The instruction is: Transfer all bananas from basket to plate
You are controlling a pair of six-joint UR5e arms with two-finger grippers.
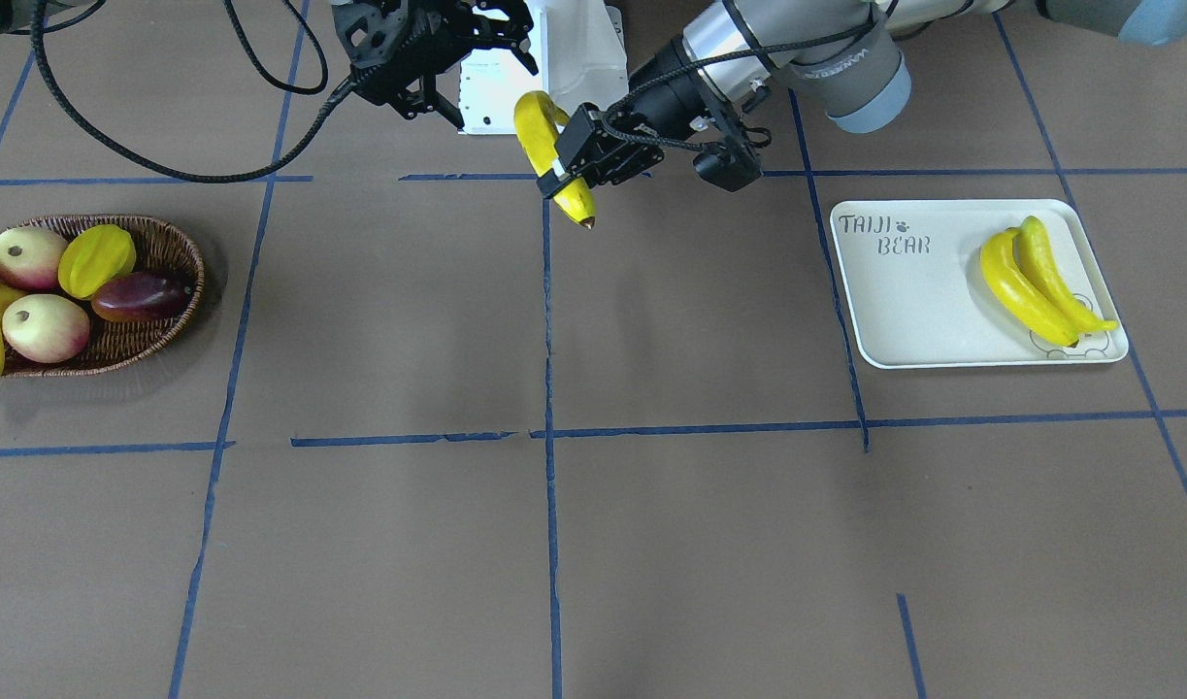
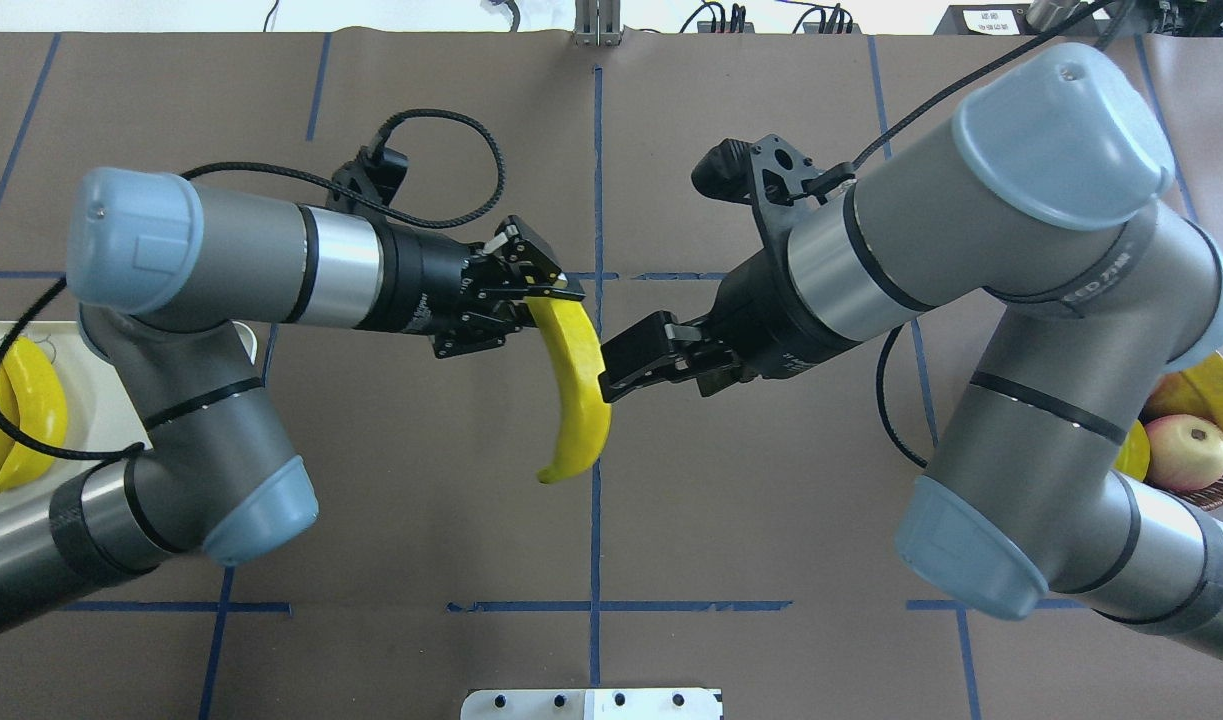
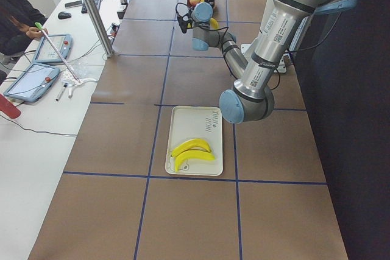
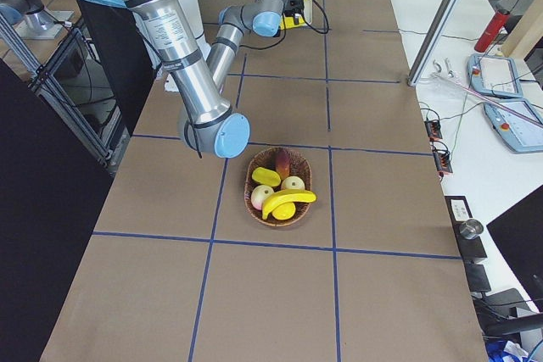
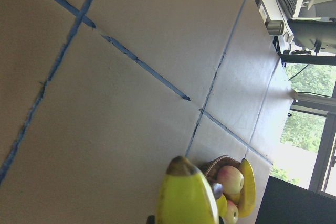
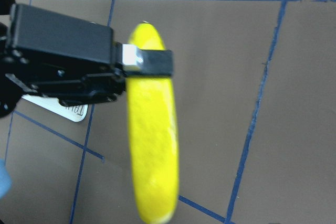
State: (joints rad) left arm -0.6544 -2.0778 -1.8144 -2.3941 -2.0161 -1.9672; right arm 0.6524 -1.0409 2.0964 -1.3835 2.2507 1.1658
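Overhead cam: behind the arms, looking forward and down on the long curved bright-yellow banana [image 2: 576, 385], mid-range. Front cam: opposite side, facing back, steeply down on the same banana. Side cams: far off, one at each end of the brown blue-taped table [image 3: 122, 211]. Wrist cams: right up against the banana.

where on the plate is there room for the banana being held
The plate is bare from the TAIJI BEAR lettering along that whole side, up to the two bananas. Its other side is crowded: they lie side by side over the bear outline. The held banana likely fits the bare side.
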